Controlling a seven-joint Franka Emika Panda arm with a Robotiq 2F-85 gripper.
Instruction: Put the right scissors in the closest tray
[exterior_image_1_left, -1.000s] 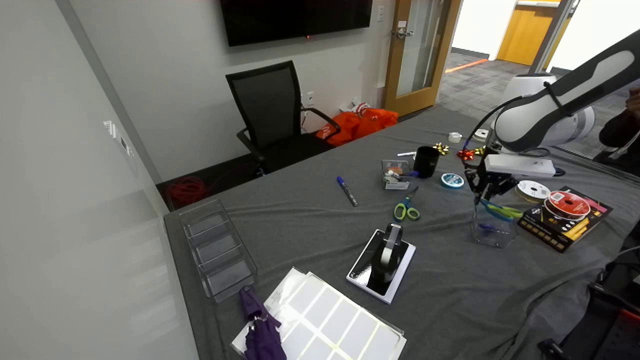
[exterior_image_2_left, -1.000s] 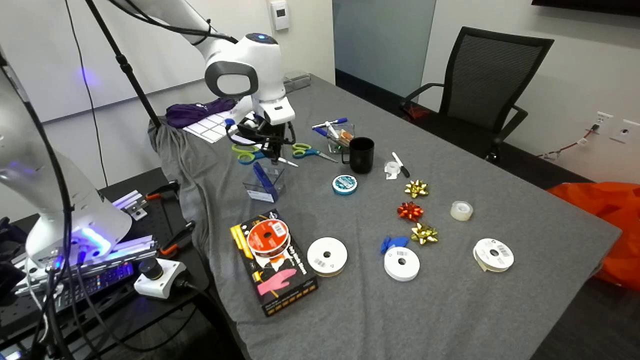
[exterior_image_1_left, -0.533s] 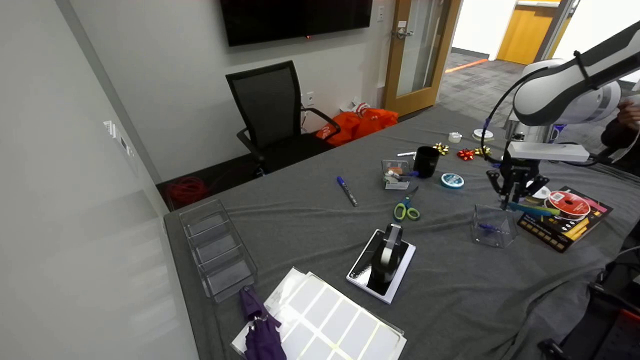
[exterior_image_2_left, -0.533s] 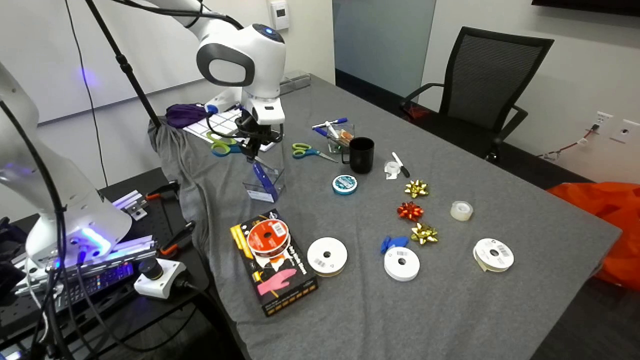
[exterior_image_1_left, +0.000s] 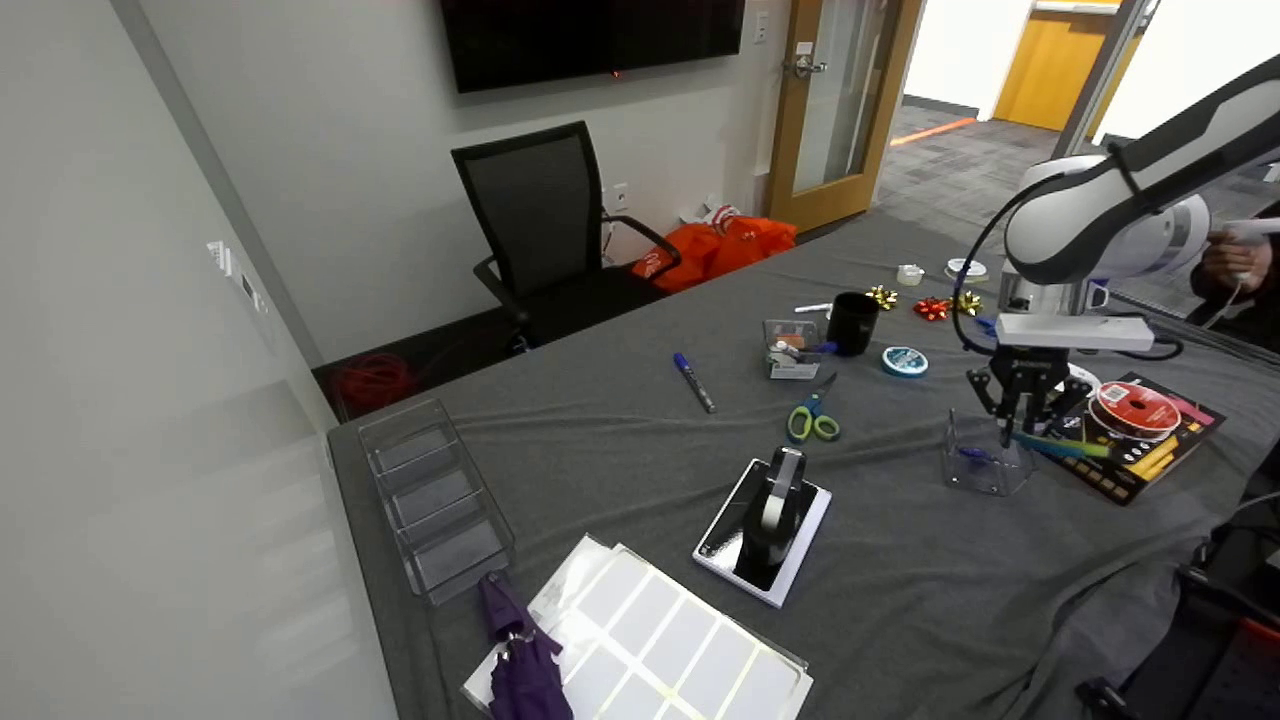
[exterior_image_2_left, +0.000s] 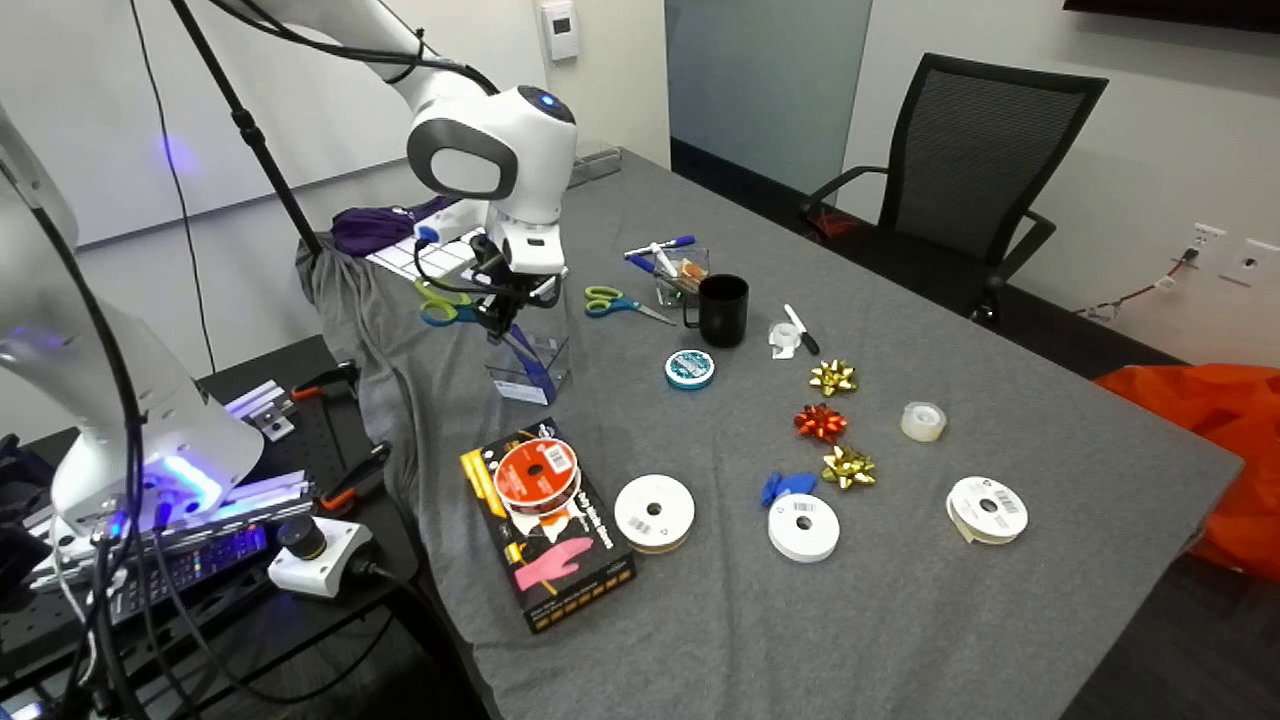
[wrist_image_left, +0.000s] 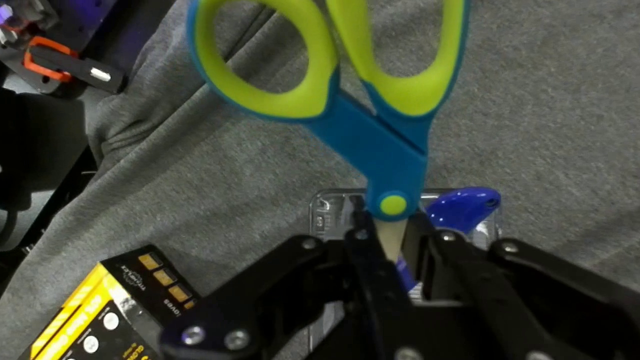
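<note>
My gripper (wrist_image_left: 391, 232) is shut on the metal blades of the right scissors (wrist_image_left: 395, 155), which have light-green loops with blue edging. The loops stick out to one side of the fingers. The scissors also show in both exterior views (exterior_image_1_left: 1065, 446) (exterior_image_2_left: 447, 308). The gripper (exterior_image_1_left: 1008, 437) holds them above the closest tray, a small clear box (exterior_image_1_left: 975, 486) (exterior_image_2_left: 520, 393). In the wrist view the tray (wrist_image_left: 316, 225) lies below the fingers, partly hidden by them. A blue tool (wrist_image_left: 462, 207) lies in it. The blade tips are hidden by the fingers.
A second green-handled pair of scissors (exterior_image_1_left: 813, 418) lies on the grey cloth. A black glove box (exterior_image_2_left: 560, 575) with a red spool (exterior_image_2_left: 537, 472) is beside the tray. A black mug (exterior_image_2_left: 723, 310), another clear tray (exterior_image_1_left: 793, 370) and a tape dispenser (exterior_image_1_left: 775, 510) stand nearby.
The gripper has shifted with the scissors toward the glove-box side in an exterior view. Over the last half second it has come down closer to the tray. The scissors stay held.
</note>
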